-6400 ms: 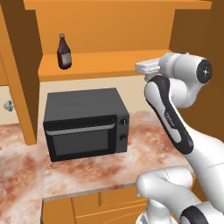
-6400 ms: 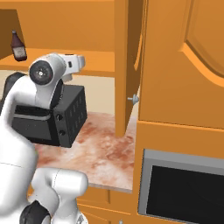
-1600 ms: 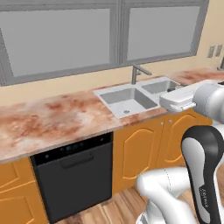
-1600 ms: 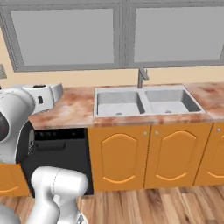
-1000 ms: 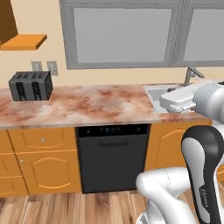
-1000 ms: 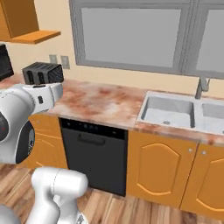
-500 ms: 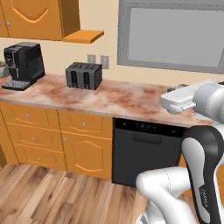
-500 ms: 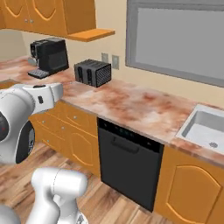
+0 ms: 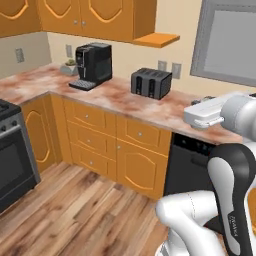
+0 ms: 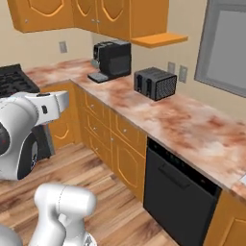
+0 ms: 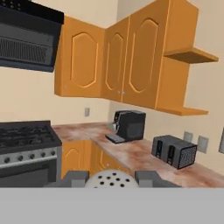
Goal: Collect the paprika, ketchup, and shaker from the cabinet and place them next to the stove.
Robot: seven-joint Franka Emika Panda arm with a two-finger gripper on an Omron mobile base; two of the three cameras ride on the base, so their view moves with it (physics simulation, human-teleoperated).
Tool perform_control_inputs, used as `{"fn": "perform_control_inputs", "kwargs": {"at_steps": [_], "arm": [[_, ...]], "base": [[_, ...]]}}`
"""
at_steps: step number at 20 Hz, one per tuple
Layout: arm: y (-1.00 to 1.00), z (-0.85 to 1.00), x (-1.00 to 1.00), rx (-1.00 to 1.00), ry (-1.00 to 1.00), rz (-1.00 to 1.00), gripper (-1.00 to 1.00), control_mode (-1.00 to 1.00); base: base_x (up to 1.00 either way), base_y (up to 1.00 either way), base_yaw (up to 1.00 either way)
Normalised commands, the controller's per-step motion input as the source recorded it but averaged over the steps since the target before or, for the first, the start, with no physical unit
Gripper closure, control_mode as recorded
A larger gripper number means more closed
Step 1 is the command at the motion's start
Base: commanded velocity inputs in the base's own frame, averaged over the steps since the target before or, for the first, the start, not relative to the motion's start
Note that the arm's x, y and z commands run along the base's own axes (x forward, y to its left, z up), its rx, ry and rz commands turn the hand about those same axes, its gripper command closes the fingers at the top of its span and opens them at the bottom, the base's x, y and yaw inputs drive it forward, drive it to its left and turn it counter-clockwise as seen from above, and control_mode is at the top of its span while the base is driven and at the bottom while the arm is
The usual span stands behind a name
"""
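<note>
Clenched on the shaker (image 11: 111,179), the tool (image 11: 111,178) carries the pale, perforated dome between its two dark fingertips (image 11: 75,178) in the hand view, raised in the air well apart from any surface. Beyond it to the left stands the stove (image 11: 27,144), black with cast-iron grates and a row of knobs on its front, under a dark range hood (image 11: 29,37); the same stove shows at the left edge of the left base view (image 9: 12,150). Marbled table (image 9: 125,102) runs from beside the stove around the corner and along the wall, bearing a black coffee machine (image 9: 93,65) and, further right, a dark toaster (image 9: 151,83). Orange wall cabinets (image 11: 118,57) with arch-panelled doors hang above them, ending in small open shelves (image 11: 187,56). Orange drawers and doors (image 10: 115,137) line the table's front down to a wooden floor (image 9: 80,210), with a black dishwasher (image 10: 178,194) set among them.
</note>
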Motion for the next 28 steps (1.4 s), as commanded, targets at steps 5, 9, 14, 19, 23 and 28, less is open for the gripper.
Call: {"fn": "perform_control_inputs", "kwargs": {"at_steps": [5,9,14,19,23,28], "arm": [[0.0,0.0,0.0,0.0,0.0,0.0,1.0,1.0],[0.0,0.0,0.0,0.0,0.0,0.0,1.0,1.0],[0.0,0.0,0.0,0.0,0.0,0.0,1.0,1.0],[0.0,0.0,0.0,0.0,0.0,0.0,1.0,1.0],[0.0,0.0,0.0,0.0,0.0,0.0,1.0,1.0],[0.0,0.0,0.0,0.0,0.0,0.0,1.0,1.0]], "base": [[0.2,0.32,0.52],[0.36,0.36,0.5],[0.47,0.37,0.49],[0.51,0.36,0.46],[0.61,0.24,0.4],[0.68,0.12,0.29]]}}
